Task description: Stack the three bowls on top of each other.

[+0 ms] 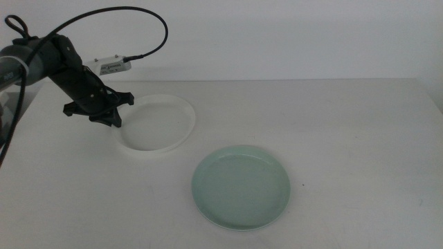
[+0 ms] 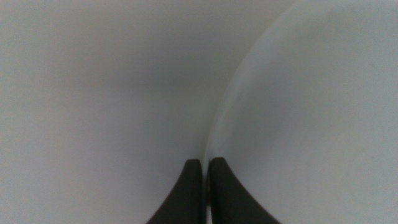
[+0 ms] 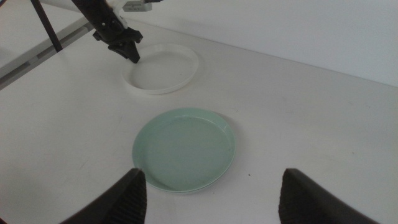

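Left end effector [image 1: 114, 114] sits at the near-left rim of the white bowl [image 1: 163, 121], jaws pinched together on that rim; the left wrist view shows the rim edge running up between the two dark jaws. Mint green bowl [image 1: 241, 185] lies flat on the table [image 1: 346, 138], well apart from the white one, toward the front and right of it, so the carry looks like a lift then a move forward-right over the green bowl. Both bowls are round, no long axis to line up. No grey bowl in any view, so only two are visible. Right end effector [image 3: 208, 190] hovers back from the green bowl, jaws wide apart, waiting. Table is plain white and matte; behind it a bare white wall.
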Available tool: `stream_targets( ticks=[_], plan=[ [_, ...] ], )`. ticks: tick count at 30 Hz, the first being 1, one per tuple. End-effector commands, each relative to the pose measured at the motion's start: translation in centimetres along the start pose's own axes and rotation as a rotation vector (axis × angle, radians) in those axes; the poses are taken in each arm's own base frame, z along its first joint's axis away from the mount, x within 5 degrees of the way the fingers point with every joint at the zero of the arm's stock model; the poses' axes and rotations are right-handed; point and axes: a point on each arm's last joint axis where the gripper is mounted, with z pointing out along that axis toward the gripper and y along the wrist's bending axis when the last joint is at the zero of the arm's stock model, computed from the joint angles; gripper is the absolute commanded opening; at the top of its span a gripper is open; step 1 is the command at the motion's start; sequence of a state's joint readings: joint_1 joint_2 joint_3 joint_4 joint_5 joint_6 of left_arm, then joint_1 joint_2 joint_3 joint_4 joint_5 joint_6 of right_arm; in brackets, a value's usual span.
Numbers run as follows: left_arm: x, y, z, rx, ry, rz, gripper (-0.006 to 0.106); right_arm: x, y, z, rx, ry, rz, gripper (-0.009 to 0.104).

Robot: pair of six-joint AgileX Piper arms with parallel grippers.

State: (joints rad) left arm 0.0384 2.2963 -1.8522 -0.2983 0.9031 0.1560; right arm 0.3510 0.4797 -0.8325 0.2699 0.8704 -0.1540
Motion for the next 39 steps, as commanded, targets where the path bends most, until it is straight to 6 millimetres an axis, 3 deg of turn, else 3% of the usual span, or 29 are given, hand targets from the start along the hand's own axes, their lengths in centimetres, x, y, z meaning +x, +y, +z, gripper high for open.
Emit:
stream_targets(
  ticks=[1, 5, 9, 15, 21, 26, 30, 39],
  plan=[
    [-1.2, -0.9, -5.3, 0.001, -0.094, 0.021, 0.0, -1.1, -0.1, -0.2, 0.013, -0.073, -0.009, 0.055],
    [-0.4, -2.2, -9.3, 0.024, -0.124, 0.061, 0.0, -1.1, -0.1, -0.2, 0.013, -0.073, -0.009, 0.055],
    [1.9, -4.2, -13.2, 0.072, -0.184, 0.103, 0.0, -1.1, -0.1, -0.2, 0.013, -0.073, -0.009, 0.055],
    [6.5, -8.7, -16.3, 0.14, -0.221, 0.164, 0.0, -1.1, -0.1, -0.2, 0.013, -0.073, -0.009, 0.055],
    [10.5, -13.8, -14.7, 0.209, -0.169, 0.258, 0.0, -1.1, -0.1, -0.2, 0.013, -0.073, -0.009, 0.055],
    [12.9, -16.2, -12.3, 0.23, -0.165, 0.265, 0.0, -1.1, -0.1, -0.2, 0.013, -0.073, -0.009, 0.055],
    [14.1, -17.1, -10.9, 0.247, -0.196, 0.245, 0.0, -1.1, -0.1, -0.2, 0.013, -0.073, -0.009, 0.055],
    [14.3, -16.9, -8.5, 0.256, -0.196, 0.179, 0.0, -1.1, -0.1, -0.2, 0.013, -0.073, -0.009, 0.055]
  ],
)
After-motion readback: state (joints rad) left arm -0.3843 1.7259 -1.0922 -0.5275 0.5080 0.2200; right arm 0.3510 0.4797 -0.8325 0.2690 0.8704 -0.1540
